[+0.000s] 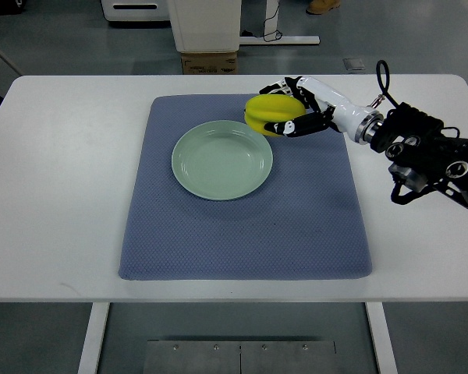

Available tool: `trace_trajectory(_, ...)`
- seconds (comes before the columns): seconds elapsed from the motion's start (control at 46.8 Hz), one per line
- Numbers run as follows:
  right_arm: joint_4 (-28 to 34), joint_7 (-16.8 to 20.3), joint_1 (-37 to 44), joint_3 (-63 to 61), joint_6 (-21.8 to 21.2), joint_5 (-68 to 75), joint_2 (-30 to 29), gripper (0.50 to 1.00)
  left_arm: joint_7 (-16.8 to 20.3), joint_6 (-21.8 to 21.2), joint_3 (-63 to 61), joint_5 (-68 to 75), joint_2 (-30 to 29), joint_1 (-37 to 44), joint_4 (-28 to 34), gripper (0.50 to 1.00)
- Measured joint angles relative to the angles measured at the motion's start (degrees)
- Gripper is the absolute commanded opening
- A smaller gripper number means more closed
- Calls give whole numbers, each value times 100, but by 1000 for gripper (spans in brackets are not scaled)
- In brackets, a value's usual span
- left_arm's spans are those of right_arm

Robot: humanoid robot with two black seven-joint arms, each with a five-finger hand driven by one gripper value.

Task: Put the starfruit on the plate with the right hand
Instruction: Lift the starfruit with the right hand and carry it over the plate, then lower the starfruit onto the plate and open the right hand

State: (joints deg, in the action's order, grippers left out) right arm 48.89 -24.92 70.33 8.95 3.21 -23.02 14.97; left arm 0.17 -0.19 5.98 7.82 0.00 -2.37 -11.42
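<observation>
Reaching in from the picture's right edge, the right robot hand [290, 109] has its black-and-white fingers [296, 127] curled around a bright yellow, ridged starfruit [270, 111], gripping it from the right side. One set of fingers wraps across the top of the fruit and another along its lower edge, so the fruit sits firmly enclosed in the grasp. A white forearm leads back from the hand to a silver wrist ring and a bulky black arm section [433, 156] with round fittings, which lies over the right part of the white desk [54, 195].

The starfruit is at the far right area of a blue-grey textured fabric mat [296, 226] spread across the middle of the desk. Its left end is just beside, and seems to slightly overlap, the upper right rim of a round pale green ceramic plate [222, 160]. Whether the fruit touches the mat or is raised above it cannot be told from this view. The plate rests on the upper middle of the mat, and its shallow bowl holds nothing.

Beyond the desk's far edge, a brown cardboard box [209, 62] stands on the grey floor.
</observation>
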Motion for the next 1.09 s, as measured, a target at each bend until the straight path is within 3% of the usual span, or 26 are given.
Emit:
trace_trajectory(0.513, -835, 14, -98, 42, -14, -1, -1254, 500, 1, 1, 1, 0, 0, -3, -1, 1000)
trace_trajectory(1.027, -1119, 207, -497, 68, -10, -2, -1497, 500, 1, 2, 0, 0, 0, -1, -1, 1000)
trace_trajectory(1.091, -1122, 207, -512, 31, 4, -2, -1497, 604, 1, 2, 0, 0, 0, -1, -1, 1000)
